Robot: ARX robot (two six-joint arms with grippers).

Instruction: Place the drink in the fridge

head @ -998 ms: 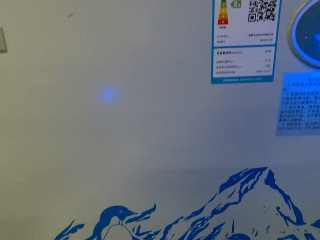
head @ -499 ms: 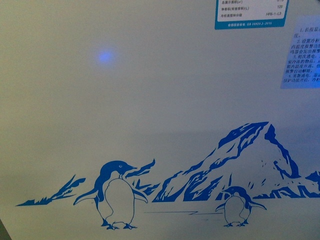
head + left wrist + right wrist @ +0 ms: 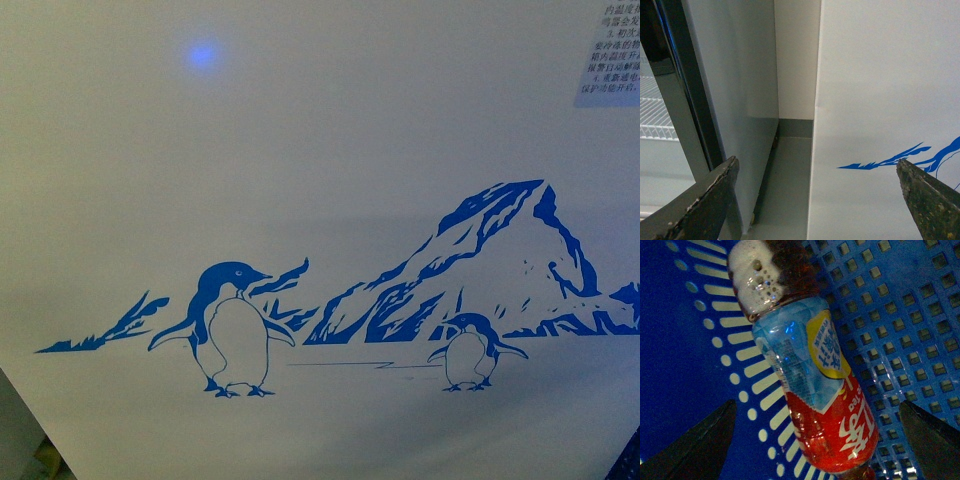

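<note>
The drink, a clear bottle of brown liquid with a light blue, yellow and red label, lies tilted in a blue perforated basket. My right gripper is open, one dark finger on each side of the bottle's red label end, without touching it. The fridge fills the front view as a white panel with blue penguins and a mountain. In the left wrist view my left gripper is open and empty, facing the fridge at its corner edge.
A tall grey cabinet with a dark-framed glass door and white wire shelves stands beside the fridge. A narrow strip of grey floor runs between them. A text sticker sits at the fridge panel's upper right.
The front view has dropped down the fridge panel. The energy label and blue dial have slid out at the top, and the penguins and mountain have risen into full view.
</note>
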